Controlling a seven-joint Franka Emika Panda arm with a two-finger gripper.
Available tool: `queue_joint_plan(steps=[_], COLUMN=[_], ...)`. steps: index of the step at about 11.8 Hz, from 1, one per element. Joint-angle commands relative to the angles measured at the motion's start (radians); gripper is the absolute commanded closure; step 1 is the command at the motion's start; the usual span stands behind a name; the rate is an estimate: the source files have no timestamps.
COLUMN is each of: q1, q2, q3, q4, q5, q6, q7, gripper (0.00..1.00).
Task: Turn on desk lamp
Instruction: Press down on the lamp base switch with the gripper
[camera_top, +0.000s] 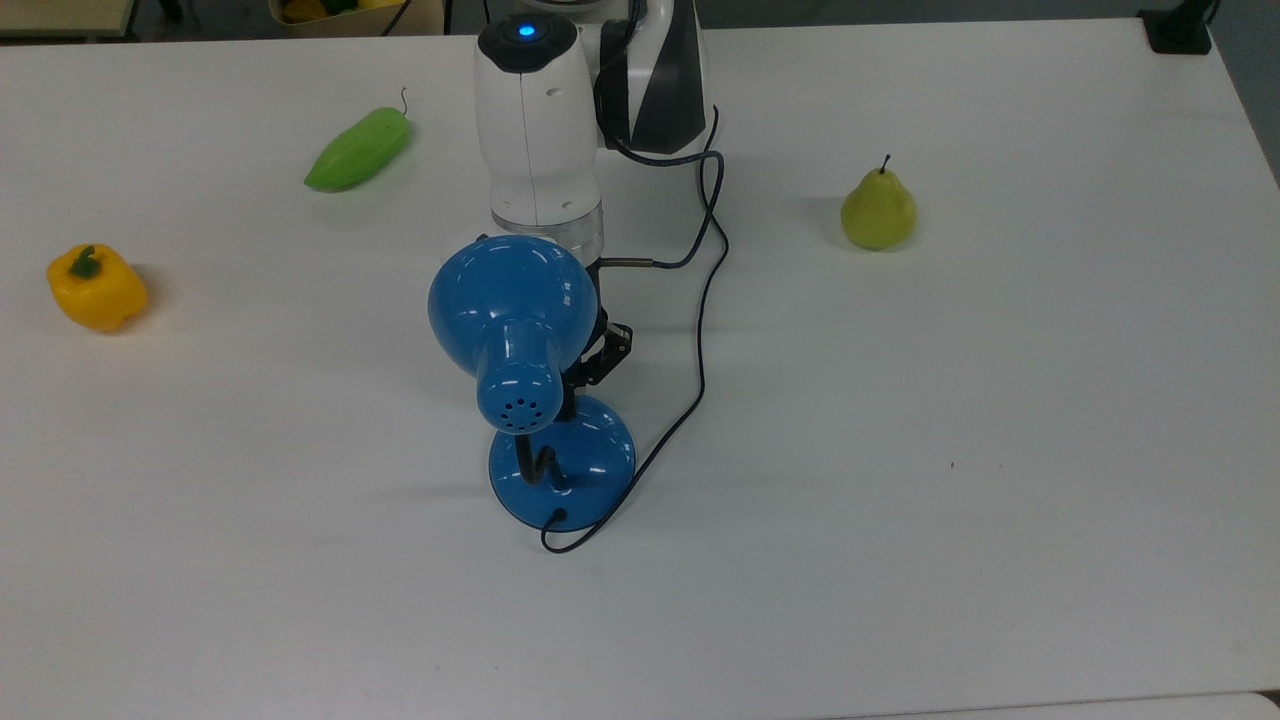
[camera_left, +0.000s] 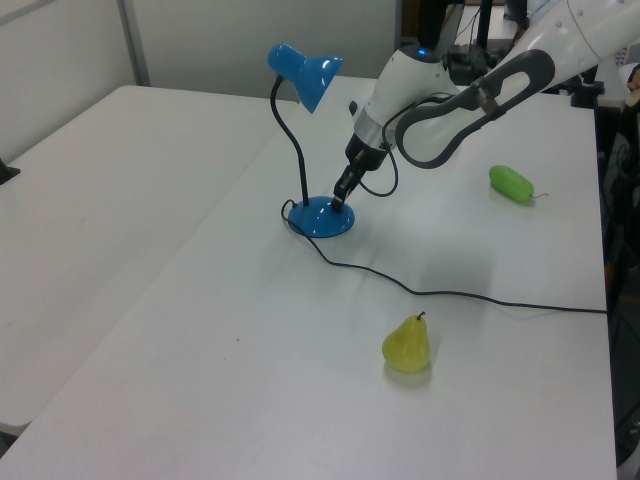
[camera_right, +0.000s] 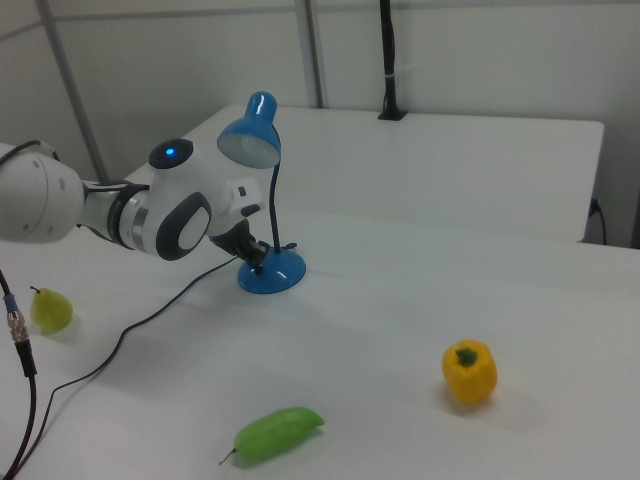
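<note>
Pincer (camera_left: 340, 200) tip on desk lamp (camera_left: 321, 215) base.

Around the desk lamp (camera_top: 545, 370), the table (camera_top: 1000, 500) lies bare on the top view's left and bottom. The shade (camera_top: 512, 300) overhangs the base (camera_top: 590, 460); the cord (camera_top: 700, 330) loops beside it.

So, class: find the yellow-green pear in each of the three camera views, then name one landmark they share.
Top view: the pear stands on the top view's right, level with the arm's white wrist.
Left view: the pear sits low and just right of centre, nearer the camera than the black cord.
Right view: the pear is at the far left edge.
Shared landmark: the desk lamp.
</note>
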Motion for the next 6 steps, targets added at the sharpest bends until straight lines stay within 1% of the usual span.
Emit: queue_joint_plan(steps=[1,4,6], q1=[0.006,0.006,0.006], q2=[0.018,0.023,0.038], q3=[0.0,0.0,0.0], q4=[0.018,0.018,0.04], q5=[0.007,0.002,0.004], q6=[0.021,0.021,0.021], q7=[0.015,0.015,0.015], gripper=[1.0,1.0,1.0])
